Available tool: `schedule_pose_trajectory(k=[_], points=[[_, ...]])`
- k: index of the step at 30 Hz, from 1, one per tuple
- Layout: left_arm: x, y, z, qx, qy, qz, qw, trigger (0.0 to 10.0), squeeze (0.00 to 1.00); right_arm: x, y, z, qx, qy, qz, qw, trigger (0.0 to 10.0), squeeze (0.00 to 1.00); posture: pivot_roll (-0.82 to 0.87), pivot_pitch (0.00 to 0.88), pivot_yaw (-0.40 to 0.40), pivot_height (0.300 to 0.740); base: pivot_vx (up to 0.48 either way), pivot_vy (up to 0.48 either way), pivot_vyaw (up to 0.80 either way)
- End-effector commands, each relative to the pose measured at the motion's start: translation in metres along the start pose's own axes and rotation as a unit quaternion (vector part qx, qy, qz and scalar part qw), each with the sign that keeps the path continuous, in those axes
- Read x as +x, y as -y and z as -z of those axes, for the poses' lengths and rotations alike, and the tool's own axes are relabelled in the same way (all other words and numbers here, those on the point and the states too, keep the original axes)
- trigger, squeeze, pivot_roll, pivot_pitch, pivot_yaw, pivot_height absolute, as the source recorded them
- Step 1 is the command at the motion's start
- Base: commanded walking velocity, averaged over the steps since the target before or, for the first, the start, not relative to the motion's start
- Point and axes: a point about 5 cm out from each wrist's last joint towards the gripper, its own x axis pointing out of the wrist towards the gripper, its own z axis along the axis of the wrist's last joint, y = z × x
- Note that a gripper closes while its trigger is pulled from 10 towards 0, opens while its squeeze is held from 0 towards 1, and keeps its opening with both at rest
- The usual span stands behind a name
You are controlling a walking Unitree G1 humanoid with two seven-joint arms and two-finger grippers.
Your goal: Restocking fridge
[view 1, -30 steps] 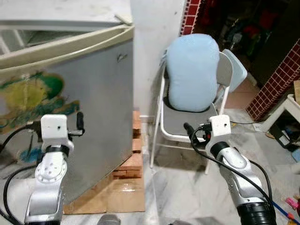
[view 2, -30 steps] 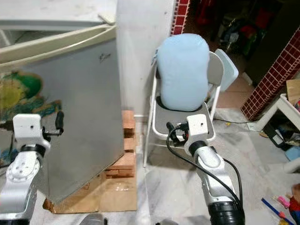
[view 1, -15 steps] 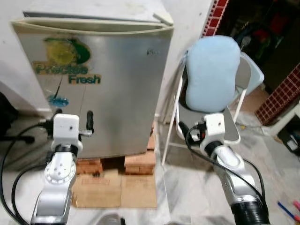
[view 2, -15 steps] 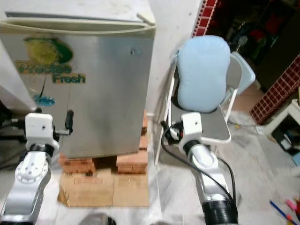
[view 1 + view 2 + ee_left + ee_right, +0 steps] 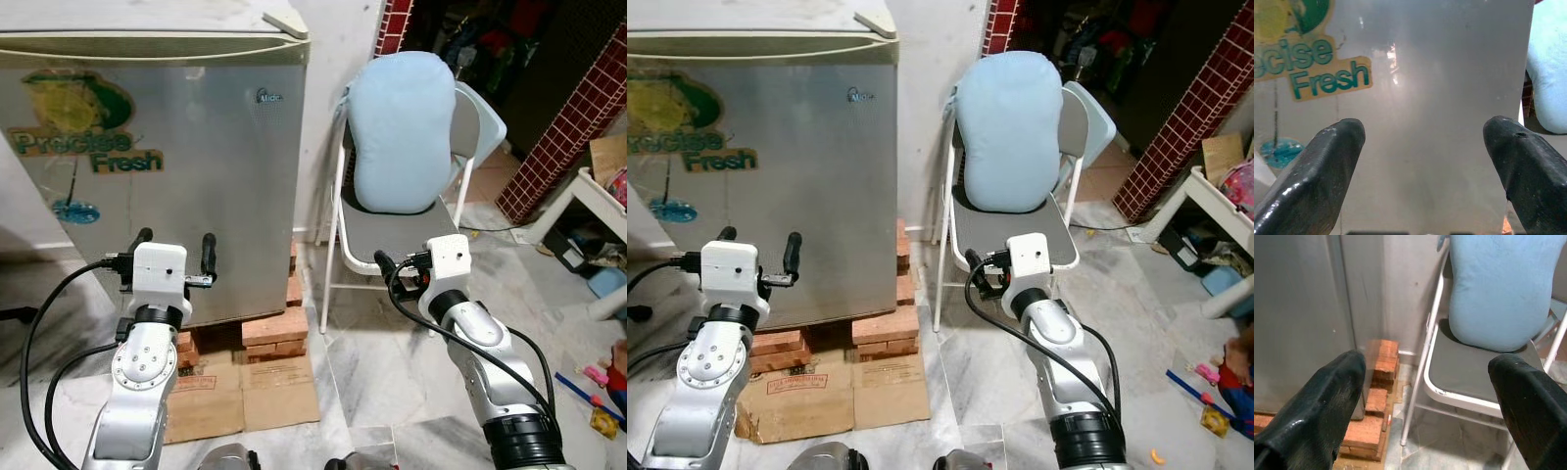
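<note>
A small silver fridge [image 5: 196,166] with a "Precise Fresh" sticker stands before me with its door shut. My left gripper [image 5: 172,247] is raised in front of the lower part of the door, open and holding nothing. The left wrist view looks straight at the door [image 5: 1420,98] between the spread fingers [image 5: 1312,181]. My right gripper [image 5: 400,276] hovers open and empty by the front of a chair's seat, right of the fridge. Both of its fingers [image 5: 1317,406] show in the right wrist view.
The fridge rests on red bricks [image 5: 274,328] over flattened cardboard [image 5: 245,392]. A white folding chair [image 5: 392,245] with a light blue cushion [image 5: 402,127] stands close on its right. Further right are a red tiled pillar [image 5: 568,127], a white table [image 5: 602,196] and toys on the floor [image 5: 598,411].
The fridge door, ajar one second ago, is now shut. The camera has swung, so the whole scene has shifted. Both grippers stay open and empty.
</note>
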Motion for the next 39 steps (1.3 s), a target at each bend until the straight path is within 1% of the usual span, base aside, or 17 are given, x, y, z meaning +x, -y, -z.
schedule_pose_trajectory(k=[1,10,17,25,29,32,34,36,39], points=[[0.0,0.01,-0.008,-0.002,0.009,0.022,1.0,10.0,0.0,0.002,0.004,-0.001,-0.002,-0.004,0.005,1.0,10.0,0.0,0.08,0.0,-0.076,0.74,-0.341,0.0,-0.8],[-0.003,0.009,-0.003,-0.017,-0.013,0.025,0.999,10.0,0.0,0.0,0.004,0.003,0.004,-0.012,0.008,1.0,10.0,0.0,0.07,0.0,-0.071,0.74,-0.342,0.0,-0.8],[-0.004,0.016,-0.001,-0.023,-0.02,0.041,0.999,10.0,0.0,-0.002,0.005,0.005,0.006,-0.016,0.012,1.0,10.0,0.0,0.06,0.0,-0.074,0.74,-0.325,0.0,-0.8],[0.001,0.017,-0.002,-0.028,-0.02,0.051,0.998,10.0,0.0,-0.001,0.004,0.004,0.008,-0.014,0.017,1.0,10.0,0.0,0.06,0.0,-0.055,0.74,-0.282,0.0,-0.8],[0.004,0.017,-0.004,-0.04,-0.016,0.053,0.998,10.0,0.0,0.0,0.005,0.004,0.015,-0.013,0.019,1.0,10.0,0.0,0.05,0.0,-0.044,0.74,-0.123,0.0,-0.8],[0.006,0.019,-0.002,-0.062,-0.027,0.056,0.996,10.0,0.0,0.001,0.006,0.006,0.027,-0.018,0.022,0.999,10.0,0.0,0.04,0.0,-0.04,0.74,0.0,0.0,-0.8],[0.007,0.021,-0.001,-0.091,-0.035,0.069,0.993,10.0,0.0,0.001,0.007,0.005,0.026,-0.018,0.023,0.999,10.0,0.0,0.04,0.0,-0.039,0.74,0.0,0.0,-0.8],[0.007,0.021,-0.001,-0.094,-0.037,0.069,0.992,10.0,0.0,0.002,0.007,0.004,0.025,-0.017,0.023,0.999,10.0,0.0,0.04,0.0,-0.039,0.74,0.0,0.0,-0.8],[0.008,0.021,-0.002,-0.097,-0.033,0.075,0.992,10.0,0.0,0.002,0.007,0.004,0.024,-0.016,0.023,0.999,10.0,0.0,0.03,0.0,-0.041,0.74,0.0,0.411,-0.8]])
